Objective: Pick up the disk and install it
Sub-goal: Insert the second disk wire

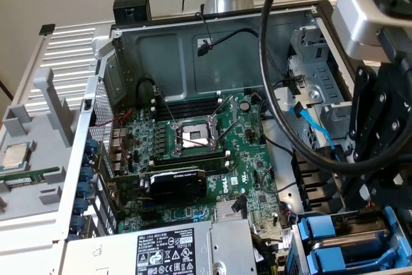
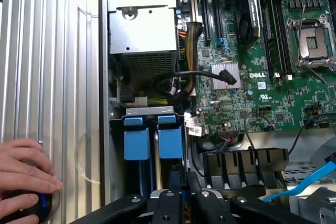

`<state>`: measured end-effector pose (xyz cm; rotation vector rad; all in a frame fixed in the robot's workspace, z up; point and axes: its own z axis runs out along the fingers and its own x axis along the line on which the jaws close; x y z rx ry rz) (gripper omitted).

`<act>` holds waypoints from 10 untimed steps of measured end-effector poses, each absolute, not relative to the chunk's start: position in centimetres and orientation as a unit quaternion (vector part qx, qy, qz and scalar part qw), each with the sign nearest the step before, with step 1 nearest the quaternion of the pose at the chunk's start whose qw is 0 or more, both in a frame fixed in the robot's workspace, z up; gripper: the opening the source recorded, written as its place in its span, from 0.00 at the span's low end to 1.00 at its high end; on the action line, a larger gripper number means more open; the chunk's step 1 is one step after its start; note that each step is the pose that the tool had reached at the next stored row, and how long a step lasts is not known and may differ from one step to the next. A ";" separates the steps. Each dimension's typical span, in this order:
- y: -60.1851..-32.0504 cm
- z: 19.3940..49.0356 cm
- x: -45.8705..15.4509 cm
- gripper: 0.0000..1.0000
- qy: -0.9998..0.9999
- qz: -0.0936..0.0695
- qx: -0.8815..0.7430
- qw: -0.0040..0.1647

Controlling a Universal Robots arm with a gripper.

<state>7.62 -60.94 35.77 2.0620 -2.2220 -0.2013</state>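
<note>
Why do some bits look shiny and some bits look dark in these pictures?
Exterior view: light glares off the ribbed metal surface at its left, while the gripper is a dark, shadowed shape. Wrist view: the power supply's metal box gleams, and the motherboard is evenly lit.

Green circuit-board laminate of the motherboard (image 1: 212, 152) sits matt inside a case (image 1: 174, 49) of dull grey sheet metal. Bright blue plastic carriers (image 2: 144, 140) look smooth beside the ribbed, brushed-metal side panel (image 2: 58, 77) and glossy black cables (image 1: 270, 62).
</note>
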 end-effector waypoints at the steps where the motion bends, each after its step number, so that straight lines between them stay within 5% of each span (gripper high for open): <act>1: -61.0 35.7 7.6 0.16 -0.730 -0.067 0.678 0.051; 10: -61.3 35.2 7.5 0.16 -0.730 -0.072 0.678 0.046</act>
